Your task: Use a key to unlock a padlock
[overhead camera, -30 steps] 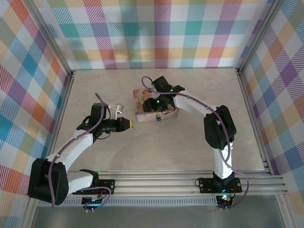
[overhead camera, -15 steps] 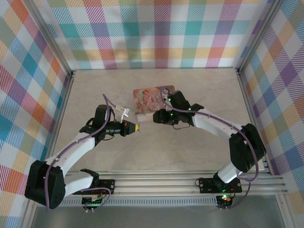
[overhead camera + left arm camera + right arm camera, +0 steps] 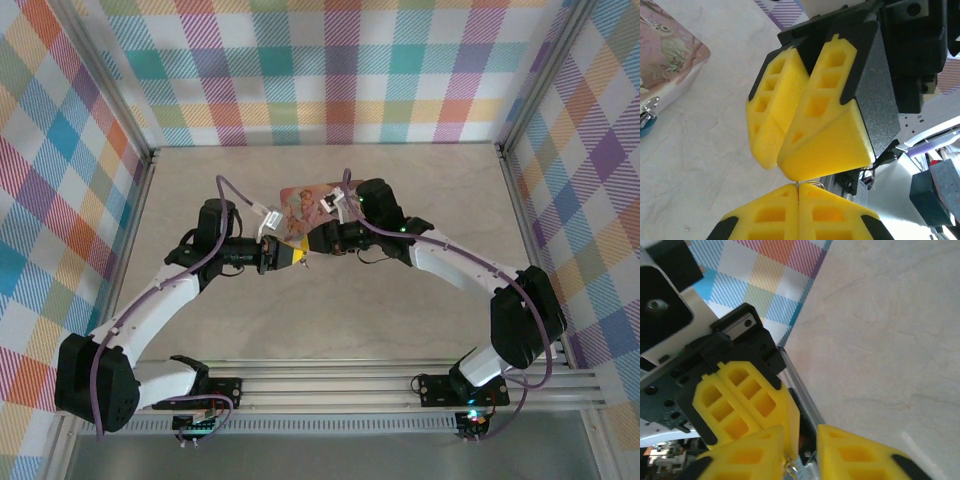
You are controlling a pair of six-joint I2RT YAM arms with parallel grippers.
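My left gripper [image 3: 297,254] is shut on the key [image 3: 798,187], a thin metal sliver that just pokes out between its yellow pads. My right gripper [image 3: 318,243] meets it tip to tip beside the pink tin [image 3: 303,205]. In the left wrist view the right gripper [image 3: 782,162] hangs just above the key's tip. In the right wrist view my right gripper [image 3: 807,440] shows a narrow gap between its fingers, with the left gripper's fingertips [image 3: 747,395] at that gap. The padlock [image 3: 646,119], blue with a silvery shackle, lies against the tin [image 3: 665,55].
The pale tabletop [image 3: 400,320] is walled by plaid panels on three sides. An aluminium rail [image 3: 350,378] runs along the near edge by the arm bases. The tin lies at the table's middle, just behind the two grippers.
The right gripper left the top of the tin, rose in front of it and narrowed its jaws. The left gripper moved right to meet it, still shut.
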